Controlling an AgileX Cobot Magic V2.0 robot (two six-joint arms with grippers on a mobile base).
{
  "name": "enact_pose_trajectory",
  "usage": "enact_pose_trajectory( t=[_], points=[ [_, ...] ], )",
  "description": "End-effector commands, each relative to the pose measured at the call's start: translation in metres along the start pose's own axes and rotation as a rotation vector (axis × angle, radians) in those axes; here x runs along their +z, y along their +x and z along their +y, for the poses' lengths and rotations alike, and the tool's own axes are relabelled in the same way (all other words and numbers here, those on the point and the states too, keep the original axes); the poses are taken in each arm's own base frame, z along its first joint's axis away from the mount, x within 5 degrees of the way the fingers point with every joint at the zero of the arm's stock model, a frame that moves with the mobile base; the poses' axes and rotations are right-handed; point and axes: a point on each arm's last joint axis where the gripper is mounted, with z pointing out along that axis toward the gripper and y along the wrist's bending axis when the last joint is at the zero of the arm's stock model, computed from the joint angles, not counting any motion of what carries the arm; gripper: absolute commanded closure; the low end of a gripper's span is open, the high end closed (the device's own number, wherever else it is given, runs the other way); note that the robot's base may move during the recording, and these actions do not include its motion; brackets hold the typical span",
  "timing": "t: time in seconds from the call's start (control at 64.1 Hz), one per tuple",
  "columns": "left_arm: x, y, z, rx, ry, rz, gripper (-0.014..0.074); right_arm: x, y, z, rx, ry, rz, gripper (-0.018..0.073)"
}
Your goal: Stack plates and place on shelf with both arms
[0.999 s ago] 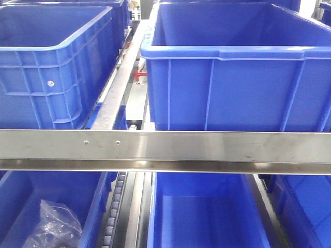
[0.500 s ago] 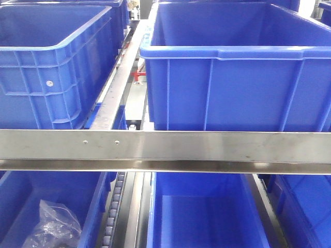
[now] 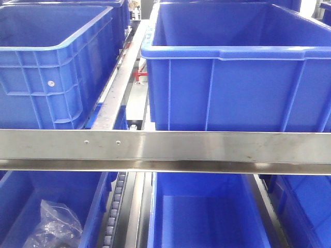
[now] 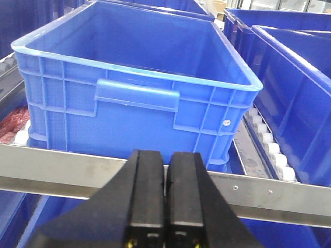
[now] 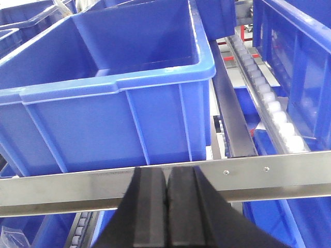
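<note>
The shelf (image 3: 165,150) fills the front view as a brushed steel rail running edge to edge across the middle of the frame, with two rivets left of centre; no plate shows in any of the three views. Above the rail, at upper left, stands a blue crate (image 3: 51,62), and at upper right a larger blue crate (image 3: 232,72); between them a steel divider runs away toward the top of the frame. Below the rail, a roller track (image 3: 115,206) sits at lower centre-left, and at lower left a crumpled clear plastic bag (image 3: 54,227) lies inside a lower bin (its contents cannot be made out).

In the left wrist view, the left gripper (image 4: 165,175) is clenched at bottom centre, its black fingers pressed together with nothing between them, in front of the rail; in the right wrist view, the right gripper (image 5: 166,181) is likewise pressed closed on nothing at bottom centre.
</note>
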Motion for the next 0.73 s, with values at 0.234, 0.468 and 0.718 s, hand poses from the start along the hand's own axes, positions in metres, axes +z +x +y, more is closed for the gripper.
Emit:
enact_pose_trajectory(
  t=[0.234,0.468,0.718],
  points=[
    [-0.0018,-0.0076,-0.0017,-0.007,0.023,-0.099,0.0514,-0.0017,-0.0086,0.0013,-0.009,-0.013,-0.104,0.0512],
    [-0.0018,-0.0076,-0.0017,-0.007,0.023,-0.099,0.0514,-0.0017,-0.0086,0.0013,-0.009,-0.013,-0.104,0.0512],
    [-0.0018,-0.0076,-0.0017,-0.007,0.023,-0.099,0.0514,-0.0017,-0.0086,0.0013,-0.009,-0.013,-0.104,0.0512]
  ],
)
